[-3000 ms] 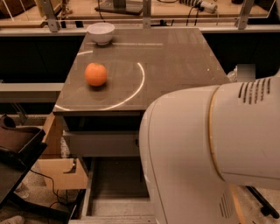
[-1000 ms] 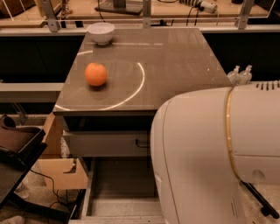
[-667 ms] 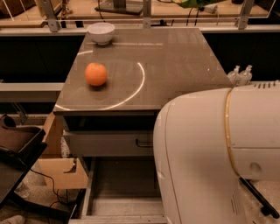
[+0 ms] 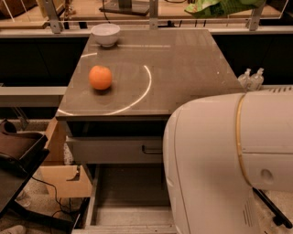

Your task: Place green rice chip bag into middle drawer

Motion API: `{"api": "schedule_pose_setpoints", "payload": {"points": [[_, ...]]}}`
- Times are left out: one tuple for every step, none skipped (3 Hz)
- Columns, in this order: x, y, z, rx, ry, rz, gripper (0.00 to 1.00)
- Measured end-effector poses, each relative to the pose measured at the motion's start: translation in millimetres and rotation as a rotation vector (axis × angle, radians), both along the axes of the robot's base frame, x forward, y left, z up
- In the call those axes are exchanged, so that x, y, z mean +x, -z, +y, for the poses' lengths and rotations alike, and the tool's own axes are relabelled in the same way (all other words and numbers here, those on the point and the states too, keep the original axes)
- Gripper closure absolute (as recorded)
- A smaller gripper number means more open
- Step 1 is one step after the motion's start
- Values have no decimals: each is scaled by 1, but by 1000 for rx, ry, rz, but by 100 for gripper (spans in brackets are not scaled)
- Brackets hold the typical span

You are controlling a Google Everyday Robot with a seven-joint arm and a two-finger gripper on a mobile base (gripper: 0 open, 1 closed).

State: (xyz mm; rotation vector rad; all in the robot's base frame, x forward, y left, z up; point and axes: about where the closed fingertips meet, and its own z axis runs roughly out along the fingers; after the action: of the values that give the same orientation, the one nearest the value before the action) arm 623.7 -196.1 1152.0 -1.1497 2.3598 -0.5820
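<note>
The green rice chip bag shows at the top edge of the camera view, crinkled and shiny, hanging in the air above the far right of the cabinet top. My gripper is out of view above the top edge, so its hold on the bag does not show. The middle drawer stands pulled out at the bottom, a grey metal box with a bare floor, partly hidden by my arm's white housing. Above it is a shut grey drawer front with a dark bar handle.
An orange lies on the left of the brown cabinet top, and a white bowl stands at its far left corner. Two small clear bottles stand to the right. A cardboard box and a dark tray are at the left.
The green bag has come further into view at the top edge, shifting right. My arm's white housing has moved slightly right, uncovering more of the open drawer.
</note>
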Motion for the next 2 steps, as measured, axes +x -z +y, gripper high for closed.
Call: {"api": "schedule_pose_setpoints", "payload": {"points": [[-12, -5, -5, 14, -13, 5, 100], [-31, -8, -17, 100, 9, 4, 100]]}}
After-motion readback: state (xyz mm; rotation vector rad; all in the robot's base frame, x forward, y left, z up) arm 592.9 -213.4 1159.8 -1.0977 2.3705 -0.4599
